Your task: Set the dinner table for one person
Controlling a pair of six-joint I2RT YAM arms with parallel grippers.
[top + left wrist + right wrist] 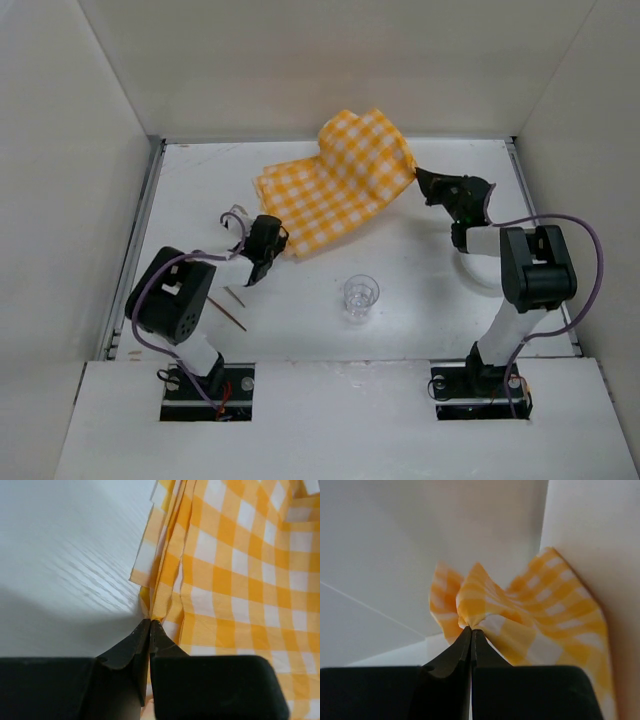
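Only overhead shows the glass [360, 297]; wrist views show left fingers [127, 652] and right fingers [451, 655] each pinching cloth [240, 580].

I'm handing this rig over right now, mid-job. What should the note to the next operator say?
Left hand: shut on the near-left corner of the checked cloth.
Right hand: shut on the cloth's right corner, which appears raised off the dinner table.
Cloth: at the far centre, bunched and folded over itself, not flat.
Clear glass: upright at the near centre, apart from the cloth.
Two thin sticks: lying on the table beside the left arm.
Done: both corners are gripped.
Left: probably spread the cloth flat, release it, then arrange the glass and sticks.
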